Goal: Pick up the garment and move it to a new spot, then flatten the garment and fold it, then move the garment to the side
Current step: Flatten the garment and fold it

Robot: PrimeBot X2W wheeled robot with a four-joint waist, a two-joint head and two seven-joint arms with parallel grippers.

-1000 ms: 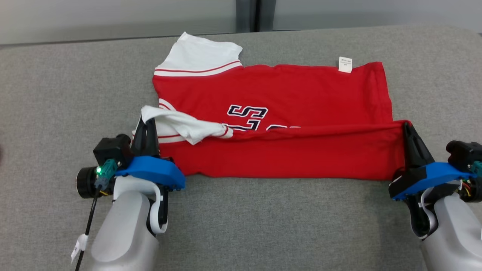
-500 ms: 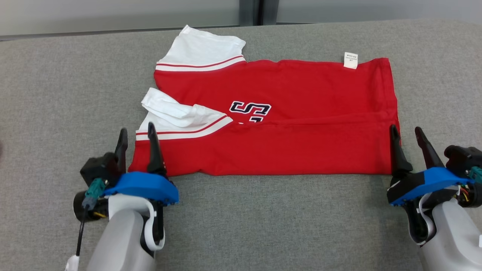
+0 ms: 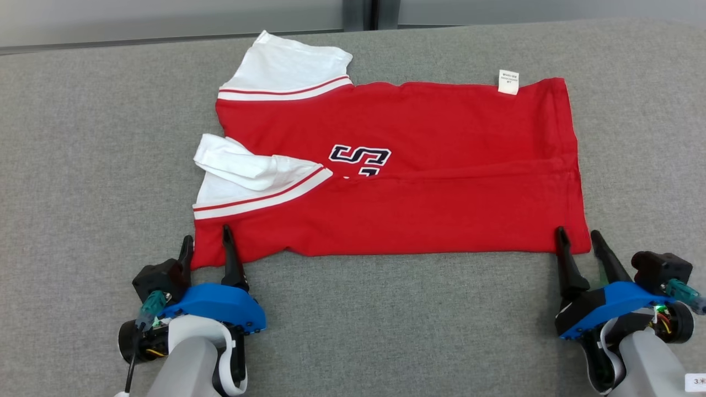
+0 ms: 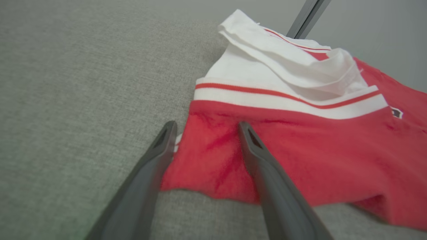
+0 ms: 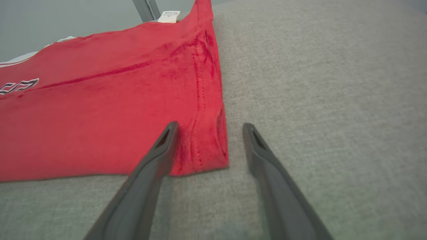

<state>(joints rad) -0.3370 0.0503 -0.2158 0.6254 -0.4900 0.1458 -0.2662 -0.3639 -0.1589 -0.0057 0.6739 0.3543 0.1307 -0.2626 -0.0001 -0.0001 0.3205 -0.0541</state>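
The garment (image 3: pixel 419 182) is a red shirt with white sleeves and a dark letter print, lying on the grey table (image 3: pixel 83 165) with its near long edge folded up over the body. My left gripper (image 3: pixel 207 241) stands open at the near left corner of the garment (image 4: pixel 293 146), holding nothing. My right gripper (image 3: pixel 577 237) is open at the near right corner of the garment (image 5: pixel 100 113), also holding nothing. In each wrist view, that corner lies between the two fingers, loose on the table.
A white label (image 3: pixel 508 81) sticks up at the garment's far right edge. The table's far edge meets a pale wall with a dark vertical strip (image 3: pixel 358 14). Bare grey cloth surface lies to the left, right and near side.
Both grippers opened and let go of the garment's folded edge, then drew back toward me to the near corners. The released fold now lies flat on the shirt. The camera shifted slightly.
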